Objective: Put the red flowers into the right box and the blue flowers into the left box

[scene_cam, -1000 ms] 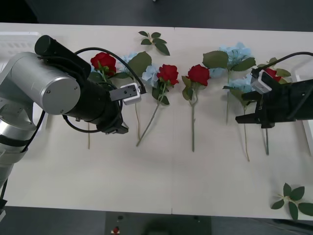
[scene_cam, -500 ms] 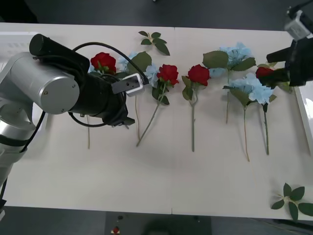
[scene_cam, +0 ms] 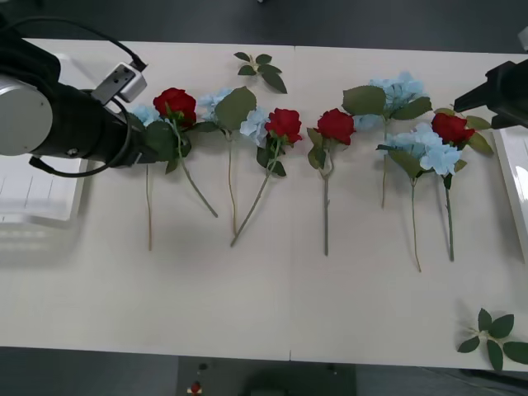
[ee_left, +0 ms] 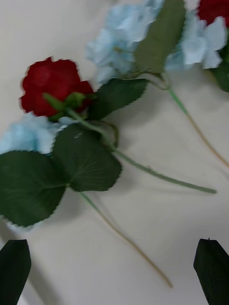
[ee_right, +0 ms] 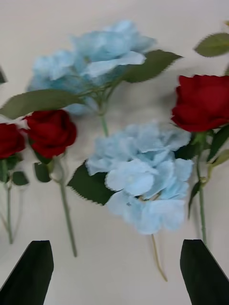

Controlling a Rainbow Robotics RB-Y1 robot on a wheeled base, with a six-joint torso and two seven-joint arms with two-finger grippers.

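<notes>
So both arms have pulled back from the row: my left gripper (ee_left: 114, 271), a second ago low over the stems near the middle-left, now hangs by the left box (scene_cam: 37, 194), and my right gripper (ee_right: 114, 269) has lifted off to the desk's (scene_cam: 272, 305) right edge beside the right box (scene_cam: 518, 177). Both wrist views show black fingers spread wide with nothing between them. Nothing is sorted yet, I judge; every flower lies flat on the desk. The red flowers (scene_cam: 285, 124) are tight velvety blooms on thin wiry stems; the blue flowers (scene_cam: 429, 148) are fluffy, papery clusters with broad serrated leaves, some overlapping the roses, so I expect clean single pickups to be fiddly.
</notes>
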